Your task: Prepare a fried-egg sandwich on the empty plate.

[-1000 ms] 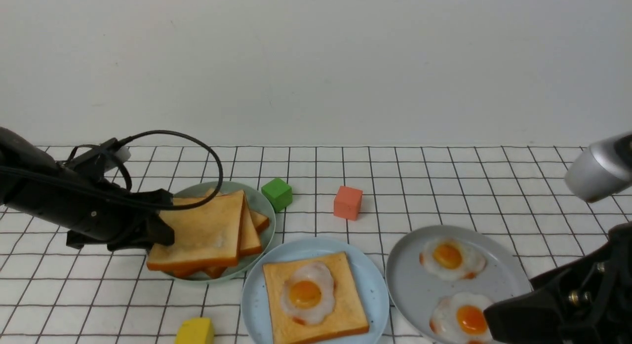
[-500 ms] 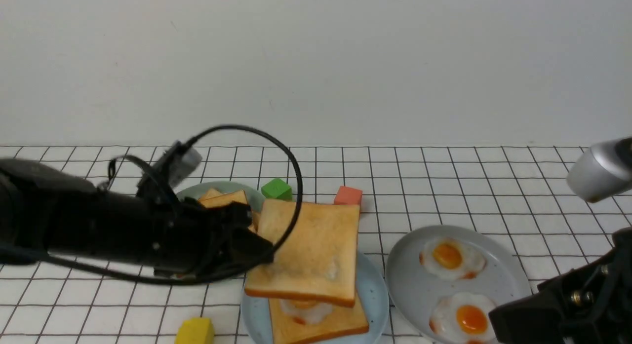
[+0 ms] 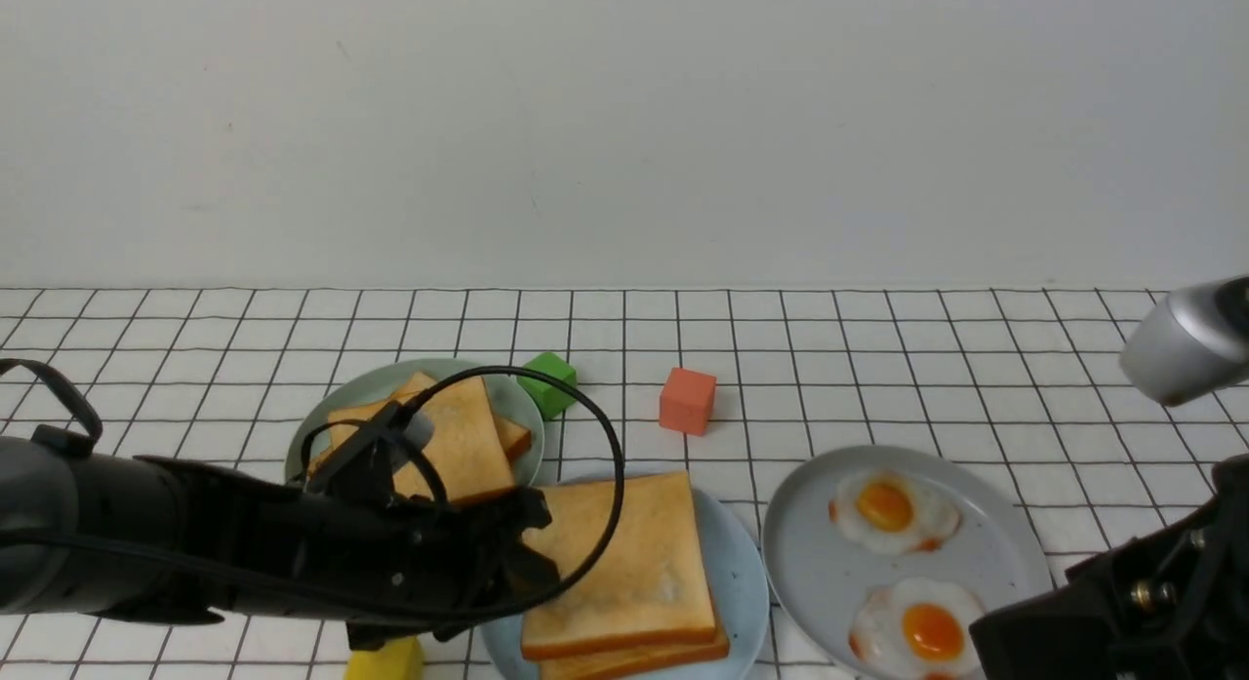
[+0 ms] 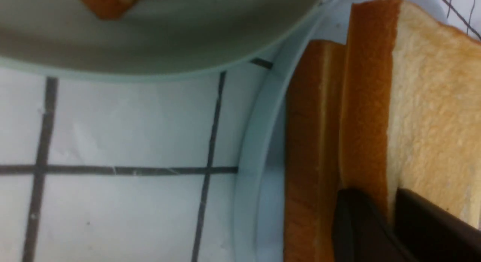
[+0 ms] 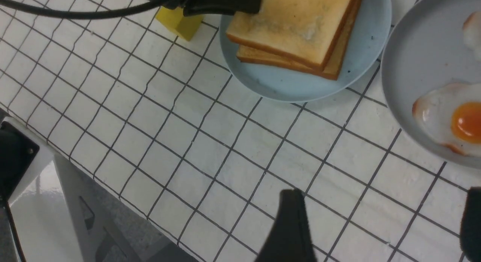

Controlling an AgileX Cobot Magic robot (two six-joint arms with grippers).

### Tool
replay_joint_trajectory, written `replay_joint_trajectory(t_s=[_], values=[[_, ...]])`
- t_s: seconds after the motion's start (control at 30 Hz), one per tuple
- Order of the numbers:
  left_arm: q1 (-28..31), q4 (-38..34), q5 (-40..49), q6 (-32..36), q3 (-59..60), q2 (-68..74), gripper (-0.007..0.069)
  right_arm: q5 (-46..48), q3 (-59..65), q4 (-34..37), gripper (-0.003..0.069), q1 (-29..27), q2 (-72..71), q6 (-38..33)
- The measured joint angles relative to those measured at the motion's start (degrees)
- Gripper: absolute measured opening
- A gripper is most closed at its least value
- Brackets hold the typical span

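The sky-blue plate [image 3: 737, 563] holds the sandwich: a bottom toast slice [image 3: 644, 656] with a top toast slice [image 3: 629, 563] lying on it. The egg between them is hidden. My left gripper [image 3: 532, 553] is shut on the near-left edge of the top slice, one finger above it and one below. In the left wrist view my left gripper [image 4: 387, 196] pinches the top slice [image 4: 432, 104] beside the bottom slice [image 4: 312, 141] and plate rim [image 4: 248, 160]. My right gripper [image 5: 381, 220] is open and empty over bare cloth, in front of the plate [image 5: 293, 87].
A sage-green plate [image 3: 512, 397] with a pile of toast [image 3: 459, 436] stands behind my left arm. A grey plate [image 3: 810, 553] to the right holds two fried eggs [image 3: 893, 509]. Green [image 3: 548, 380], red [image 3: 687, 400] and yellow [image 3: 385, 659] cubes lie around. The table's edge [image 5: 112, 194] is near.
My left gripper carried a toast slice from the green plate to the right and lowered it onto the egg and toast on the blue plate. The egg is now covered. The right arm stayed.
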Motion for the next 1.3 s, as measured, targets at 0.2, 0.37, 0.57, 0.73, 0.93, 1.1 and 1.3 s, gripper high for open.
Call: replay_joint_trajectory(t_s=[0.2, 0.37, 0.57, 0.73, 0.93, 1.1, 1.3], values=[[0.00, -0.13, 1.37, -0.21, 0.00, -0.16, 0.0365, 1.62, 0.05, 0.00, 0.0525, 0.00, -0.82, 0.00], [1.98, 2.29, 6.74, -1.45, -0.13, -2.92, 0.0579, -0.77, 0.05, -1.32, 0.0234, 0.00, -8.24, 1.37], [11.39, 20.50, 13.83, -15.18, -4.19, -10.61, 0.0608, -0.52, 0.95, -10.50, -0.0010, 0.00, -22.98, 8.70], [16.13, 44.56, 19.05, -33.51, -9.99, -21.05, 0.0523, -1.58, 9.26, -19.31, -0.0012, 0.00, -34.06, 14.70], [16.26, 62.78, 28.88, -46.86, -12.60, -38.44, 0.0322, -18.22, 24.54, -20.68, -0.0012, 0.00, -38.58, 15.47], [16.26, 69.11, 36.35, -50.61, -9.67, -56.29, 0.0083, -34.01, 33.39, -23.34, -0.0010, 0.00, -38.58, 15.65], [16.26, 76.07, 39.66, -52.58, -1.36, -79.75, -0.0013, -43.87, 36.03, -28.55, -0.0006, 0.00, -38.58, 15.71]])
